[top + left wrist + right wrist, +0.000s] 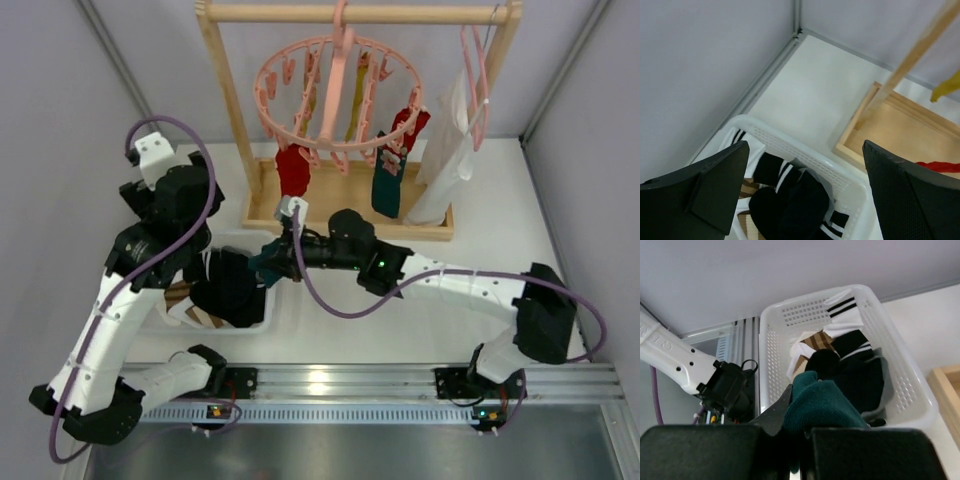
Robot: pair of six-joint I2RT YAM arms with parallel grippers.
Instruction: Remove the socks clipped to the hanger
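Note:
The round pink hanger [335, 95] hangs from the wooden rail. Clipped to it are a red sock [293, 172], a second red sock [411, 124], a dark teal-green sock [387, 186] and a mustard yellow sock [352, 120]. My right gripper [272, 258] is shut on another dark teal sock [826, 402] and holds it over the right rim of the white basket [901, 385]. My left gripper [228, 288] hovers open and empty over the basket [805, 195], its fingers [715, 190] wide apart. A red sock's tip [940, 166] and the yellow sock [947, 86] show at the right in the left wrist view.
The white basket [258, 322] holds several black, white and brown striped socks [790, 200]. The wooden rack's base tray [900, 125] stands just behind it. A slim pink hanger with a white cloth [455, 140] hangs at the rail's right end. Grey walls enclose the table.

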